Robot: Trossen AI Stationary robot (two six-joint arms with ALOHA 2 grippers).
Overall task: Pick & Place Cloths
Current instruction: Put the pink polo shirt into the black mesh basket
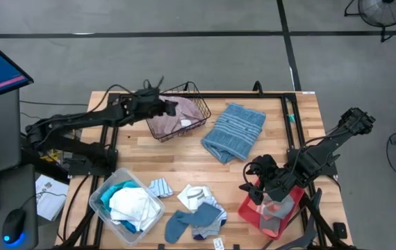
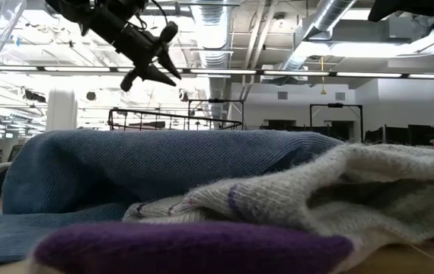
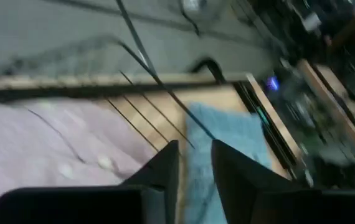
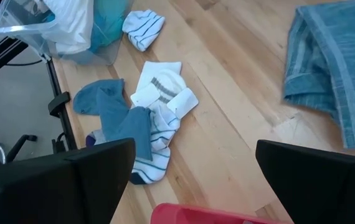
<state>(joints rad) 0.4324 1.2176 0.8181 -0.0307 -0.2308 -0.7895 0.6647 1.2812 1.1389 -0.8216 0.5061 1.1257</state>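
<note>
My left gripper [image 1: 169, 105] hangs open by a narrow gap [image 3: 195, 158] over the black wire basket [image 1: 194, 89], where the dusty pink shirt [image 1: 174, 121] lies. It stands high above the table in the low view [image 2: 173, 55]. The grey-blue striped towel [image 1: 234, 130] lies flat on the table's middle. A heap of blue, white and striped socks [image 1: 196, 210] lies near the near edge. My right gripper [image 1: 249, 182] hovers wide open [image 4: 193, 168] over the red tray's [image 1: 285, 215] left edge, facing the socks [image 4: 146, 118].
A clear plastic bin [image 1: 125, 201] at the near left holds white and turquoise cloths. A small striped cloth [image 1: 160, 187] lies beside it. A greyish cloth [image 1: 274, 207] lies on the red tray. Bare wood shows between towel, socks and basket. A monitor and mouse stand left of the table.
</note>
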